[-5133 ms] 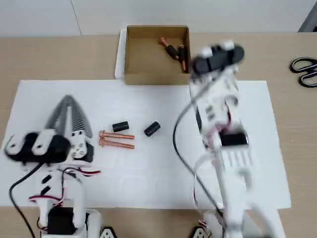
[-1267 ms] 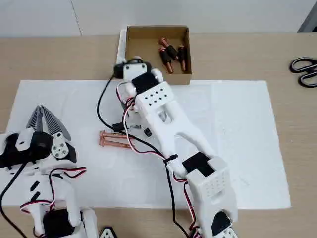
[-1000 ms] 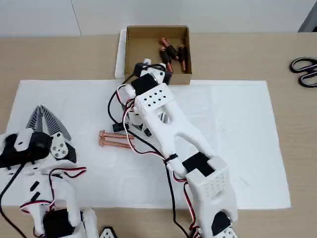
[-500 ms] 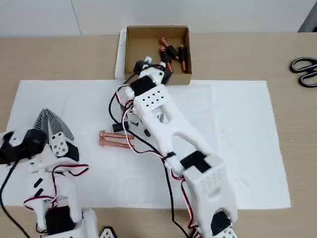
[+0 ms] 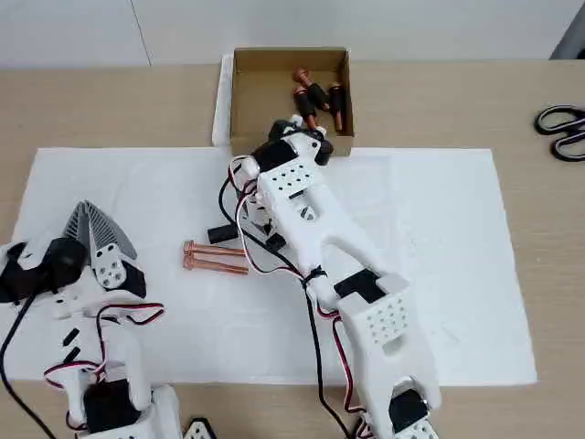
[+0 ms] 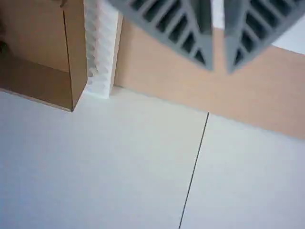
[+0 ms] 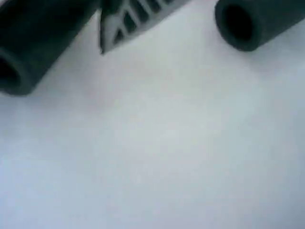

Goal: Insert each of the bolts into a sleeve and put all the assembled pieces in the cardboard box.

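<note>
Two bare copper bolts [image 5: 215,257] lie side by side on the white sheet [image 5: 439,238]. One black sleeve [image 5: 222,233] rests just above them, and a second sleeve [image 5: 274,242] peeks out from under my right arm [image 5: 302,206]. In the right wrist view a grey finger [image 7: 128,16] hangs open low over the sheet. It sits between one sleeve [image 7: 33,43] and the other sleeve [image 7: 250,24], touching neither. The cardboard box [image 5: 247,91] holds three assembled pieces [image 5: 318,96]. My left gripper [image 5: 91,229] rests at the sheet's left side, slightly open and holding nothing.
A white foam strip [image 5: 219,101] leans against the box's left wall, the same strip [image 6: 101,57] showing beside the box [image 6: 43,52] in the left wrist view. Scissors [image 5: 559,123] lie at the far right on the wooden table [image 5: 110,101]. The sheet's right half is bare.
My right arm left the box, where a third assembled piece now lies, and swung down over the loose sleeves. My left gripper drew back toward the left front.
</note>
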`<state>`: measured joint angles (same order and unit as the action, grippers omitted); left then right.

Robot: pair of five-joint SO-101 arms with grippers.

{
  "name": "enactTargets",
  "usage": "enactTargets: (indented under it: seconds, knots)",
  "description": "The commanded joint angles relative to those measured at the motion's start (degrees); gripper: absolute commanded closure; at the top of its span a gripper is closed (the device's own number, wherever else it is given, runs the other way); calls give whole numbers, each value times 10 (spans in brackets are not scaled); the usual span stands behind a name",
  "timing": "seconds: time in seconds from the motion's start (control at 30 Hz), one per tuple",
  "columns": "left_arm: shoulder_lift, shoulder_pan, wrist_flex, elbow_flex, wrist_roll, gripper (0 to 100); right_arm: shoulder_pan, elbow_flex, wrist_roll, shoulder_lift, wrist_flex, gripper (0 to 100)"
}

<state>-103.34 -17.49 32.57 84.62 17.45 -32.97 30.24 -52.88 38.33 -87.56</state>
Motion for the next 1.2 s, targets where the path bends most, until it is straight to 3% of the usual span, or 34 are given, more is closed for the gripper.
enactTargets:
  seconds: [0.0,0.2,0.4,0.63,0.83,0.9,1.07,1.17]
  knots:
    - [-6,0,0,-2,4,994,3,6,-6,6,2,786]
    - [-6,0,0,-2,6,994,5,6,-6,29,2,796]
    - [-6,0,0,-2,6,994,5,6,-6,31,3,998]
    - [-7,0,0,-5,7,994,23,9,-4,17,-24,995]
    - [-7,29,0,-6,7,994,51,23,-1,-94,-83,995]
    - [-8,55,2,-19,7,994,48,22,31,-152,-84,995]
    - [-6,139,7,-31,7,994,30,11,192,-290,-88,995]
    - [-6,177,48,-33,7,994,27,-34,267,-357,-88,995]
